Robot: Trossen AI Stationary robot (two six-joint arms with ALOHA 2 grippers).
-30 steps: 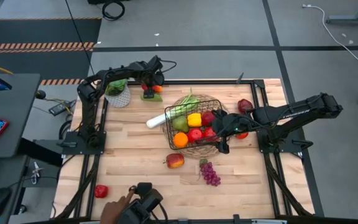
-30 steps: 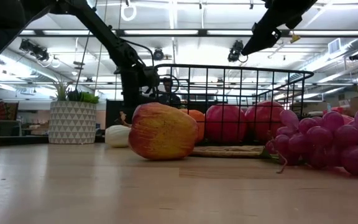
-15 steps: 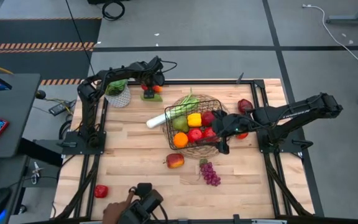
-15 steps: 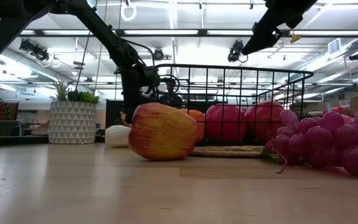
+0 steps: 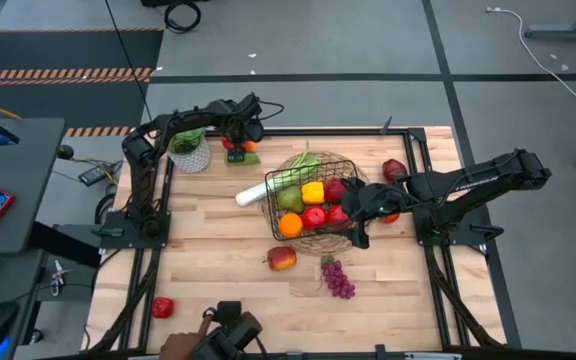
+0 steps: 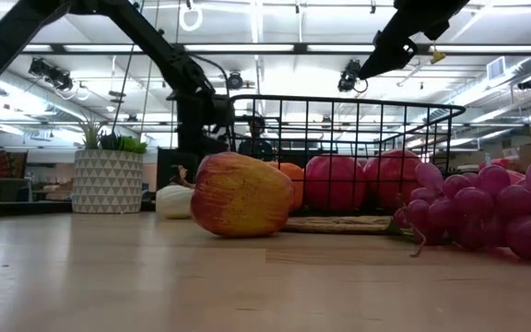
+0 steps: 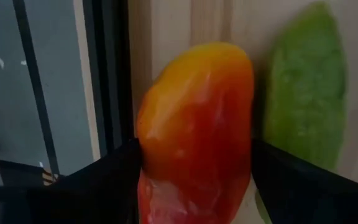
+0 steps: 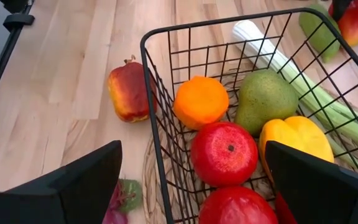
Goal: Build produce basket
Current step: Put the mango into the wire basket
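The black wire basket (image 5: 313, 200) stands on a round woven mat and holds a pear, a yellow pepper, an orange and red fruits. My left gripper (image 5: 236, 140) is at the table's far edge beside the plant pot, shut on a red-orange fruit (image 7: 194, 124). A green piece (image 7: 303, 93) lies on the table next to that fruit. My right gripper (image 5: 352, 213) is open and empty at the basket's right side, above its rim (image 8: 166, 37). A red-yellow apple (image 5: 281, 258) and purple grapes (image 5: 338, 278) lie on the table near the basket. My left gripper pinches the red-orange fruit by its two long sides (image 7: 151, 149) between its two fingers. The fingers come from above, pointing down at the table. Whether the fruit rests on the table or is lifted, I cannot tell.
A white patterned plant pot (image 5: 190, 152) stands at the far left. A dark red fruit (image 5: 395, 169) lies at the far right and a red piece (image 5: 162, 307) at the near left. A person's hand (image 5: 180, 345) shows at the near edge.
My left gripper, shut on the red-orange fruit, has shifted a little toward the table's left edge and risen slightly. The person's hand at the near edge has drawn back.
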